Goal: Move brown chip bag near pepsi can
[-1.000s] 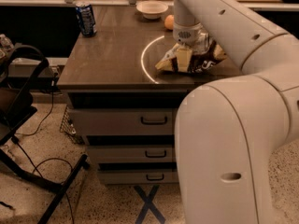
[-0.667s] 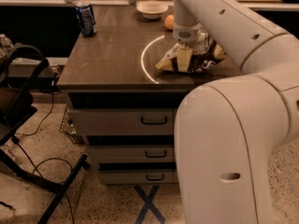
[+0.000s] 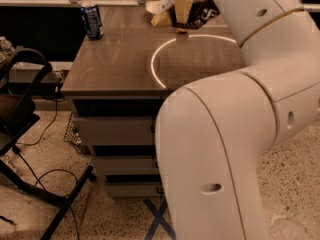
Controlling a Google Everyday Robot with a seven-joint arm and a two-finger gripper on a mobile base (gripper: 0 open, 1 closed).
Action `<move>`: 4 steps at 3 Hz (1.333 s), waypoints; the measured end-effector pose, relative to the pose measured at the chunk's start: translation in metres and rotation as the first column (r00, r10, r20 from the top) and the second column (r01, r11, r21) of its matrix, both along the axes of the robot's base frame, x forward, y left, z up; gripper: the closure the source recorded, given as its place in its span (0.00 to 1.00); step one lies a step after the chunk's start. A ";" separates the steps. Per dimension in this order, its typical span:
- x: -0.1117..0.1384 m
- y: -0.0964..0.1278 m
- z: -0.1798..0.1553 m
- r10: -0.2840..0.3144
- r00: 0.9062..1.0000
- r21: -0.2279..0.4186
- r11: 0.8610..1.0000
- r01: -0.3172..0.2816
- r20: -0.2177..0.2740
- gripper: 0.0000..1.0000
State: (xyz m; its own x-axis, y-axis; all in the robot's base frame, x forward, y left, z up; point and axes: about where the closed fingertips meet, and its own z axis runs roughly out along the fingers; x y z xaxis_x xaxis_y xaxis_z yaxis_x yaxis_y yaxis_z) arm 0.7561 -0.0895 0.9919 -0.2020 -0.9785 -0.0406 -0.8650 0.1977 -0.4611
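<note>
The brown chip bag (image 3: 199, 13), dark brown with a yellow end and white lettering, hangs in the air above the far part of the table (image 3: 120, 59). My gripper (image 3: 183, 5) is at the top of the view, shut on the bag from above. The pepsi can (image 3: 92, 20), dark blue with a silver rim, stands upright at the table's far left corner, well to the left of the bag. My white arm fills the right side of the view and hides the table's right edge.
A white bowl (image 3: 152, 7) sits at the back, partly hidden by the bag. A bright ring of light (image 3: 159, 59) lies on the tabletop. Drawers (image 3: 115, 131) are below the table. A black chair frame (image 3: 22, 114) and cables stand on the floor at left.
The chip bag has come up off the table in my gripper and now hangs further back. The view has not shifted, so the table sits where it did.
</note>
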 end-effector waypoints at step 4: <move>0.082 0.060 0.000 -0.072 0.977 0.102 0.993 0.052 0.199 1.00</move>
